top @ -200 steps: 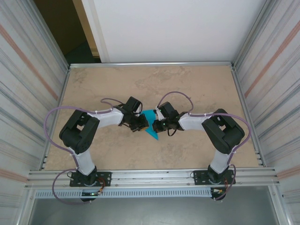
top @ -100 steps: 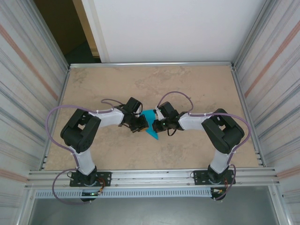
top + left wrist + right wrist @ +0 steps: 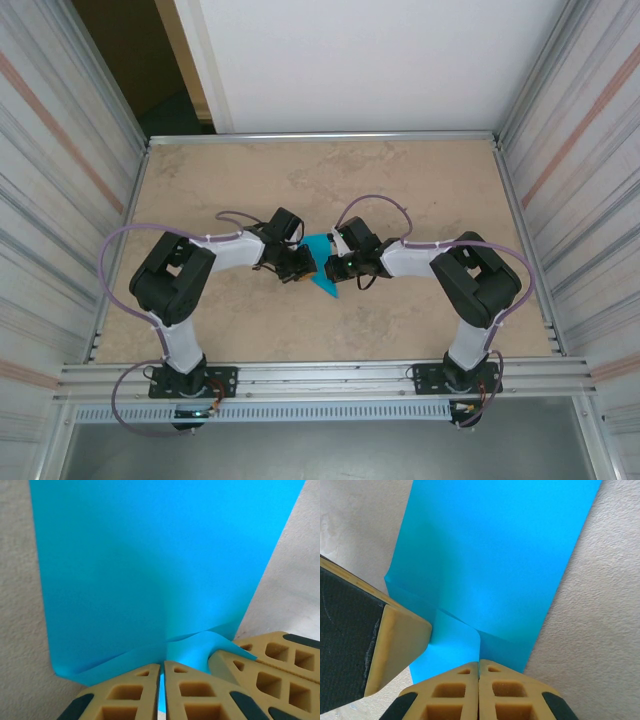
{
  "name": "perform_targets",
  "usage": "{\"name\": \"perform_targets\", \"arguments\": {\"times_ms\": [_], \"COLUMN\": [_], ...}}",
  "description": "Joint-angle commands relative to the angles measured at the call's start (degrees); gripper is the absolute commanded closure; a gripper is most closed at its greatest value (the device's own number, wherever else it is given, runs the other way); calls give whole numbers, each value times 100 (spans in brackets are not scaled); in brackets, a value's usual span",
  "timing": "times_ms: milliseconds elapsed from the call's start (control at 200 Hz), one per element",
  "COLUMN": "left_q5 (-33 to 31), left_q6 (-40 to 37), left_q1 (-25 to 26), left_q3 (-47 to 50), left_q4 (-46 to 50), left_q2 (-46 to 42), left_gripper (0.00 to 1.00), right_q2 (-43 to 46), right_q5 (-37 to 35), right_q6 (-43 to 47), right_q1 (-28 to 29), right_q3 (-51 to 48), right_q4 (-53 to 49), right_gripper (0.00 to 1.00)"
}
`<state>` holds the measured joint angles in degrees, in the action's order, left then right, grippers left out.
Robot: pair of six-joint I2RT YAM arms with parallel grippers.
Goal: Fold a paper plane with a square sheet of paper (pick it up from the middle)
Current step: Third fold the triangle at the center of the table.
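Roughly, the paper plane [image 3: 322, 272] lies far-to-near, its pointed tip nearward.

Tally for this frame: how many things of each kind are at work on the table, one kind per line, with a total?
Teal paper: 1
Grippers: 2 (left gripper, right gripper)
Total: 3

A beige marbled bench [image 3: 420, 330] sits between corrugated metal walls [image 3: 50, 180], a white panel [image 3: 370, 60] at top, a dark doorway [image 3: 130, 70] upper left.
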<state>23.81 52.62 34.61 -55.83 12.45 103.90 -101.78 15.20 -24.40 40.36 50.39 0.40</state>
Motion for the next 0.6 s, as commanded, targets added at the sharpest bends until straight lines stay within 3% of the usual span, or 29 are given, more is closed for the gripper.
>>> {"name": "perform_targets", "arguments": {"times_ms": [0, 341, 431, 596], "left_q5": [-348, -466, -461, -474], "left_q6": [29, 10, 26, 53], "left_q1": [29, 31, 37, 32], "left_q3": [90, 215, 248, 301], "left_q4": [564, 563, 533, 475], "left_q2": [258, 405, 410, 373], "left_gripper": [88, 89, 90, 90], "right_q2": [64, 929, 1154, 1365], "right_q5": [-50, -362, -298, 41], "right_q6": [-161, -792, -981, -839], "right_q1": [-29, -367, -550, -463], "right_q3": [161, 23, -119, -416], "right_q4": [-308, -672, -745, -530], "right_gripper": [90, 62, 63, 73]}}
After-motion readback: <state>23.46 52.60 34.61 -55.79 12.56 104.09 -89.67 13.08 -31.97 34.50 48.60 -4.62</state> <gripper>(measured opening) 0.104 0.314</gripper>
